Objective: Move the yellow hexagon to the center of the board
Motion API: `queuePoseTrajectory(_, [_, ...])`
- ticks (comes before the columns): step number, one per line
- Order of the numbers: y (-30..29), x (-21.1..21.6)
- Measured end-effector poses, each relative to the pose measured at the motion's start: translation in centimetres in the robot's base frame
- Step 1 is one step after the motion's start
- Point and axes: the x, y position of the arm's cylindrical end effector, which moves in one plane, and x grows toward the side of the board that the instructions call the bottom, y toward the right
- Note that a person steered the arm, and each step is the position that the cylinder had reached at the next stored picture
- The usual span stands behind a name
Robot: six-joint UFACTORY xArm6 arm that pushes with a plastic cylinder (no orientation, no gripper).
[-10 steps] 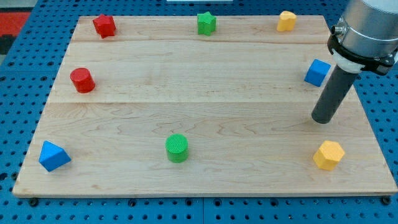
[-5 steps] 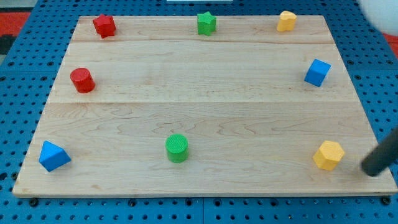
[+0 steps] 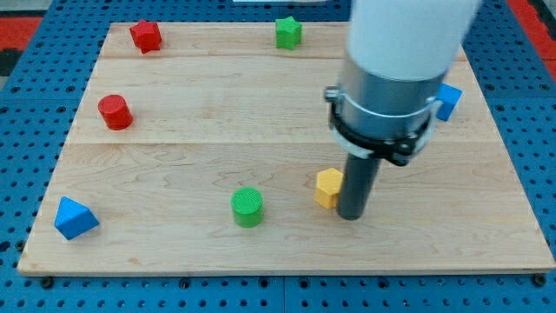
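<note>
The yellow hexagon [image 3: 328, 187] lies on the wooden board [image 3: 174, 156], a little below and right of the board's middle. My tip [image 3: 350, 216] stands right against the hexagon's right side, touching it or nearly so. The rod and the arm's big grey and white body [image 3: 395, 69] rise above it and hide the board's upper right part.
A red block [image 3: 146, 36] and a green block [image 3: 288, 32] sit along the top edge. A red cylinder [image 3: 115, 113] is at the left, a blue triangular block [image 3: 73, 217] at the bottom left, a green cylinder [image 3: 248, 207] at the bottom middle, a blue cube [image 3: 449, 99] at the right, partly hidden.
My tip swept from the board's right edge to the left, and the yellow hexagon moved left from the bottom right corner towards the middle. The arm now hides the yellow block at the top right.
</note>
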Motion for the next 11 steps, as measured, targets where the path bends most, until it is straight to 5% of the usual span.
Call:
queuePoseTrajectory(3, [-0.2, 1.4])
queuePoseTrajectory(6, [-4.0, -13.1])
queuePoseTrajectory(8, [1.5, -4.8])
queuePoseTrajectory(9, [-4.3, -5.6])
queuePoseTrajectory(10, [-7.7, -10.9])
queuePoseTrajectory(11, [-5.6, -10.7])
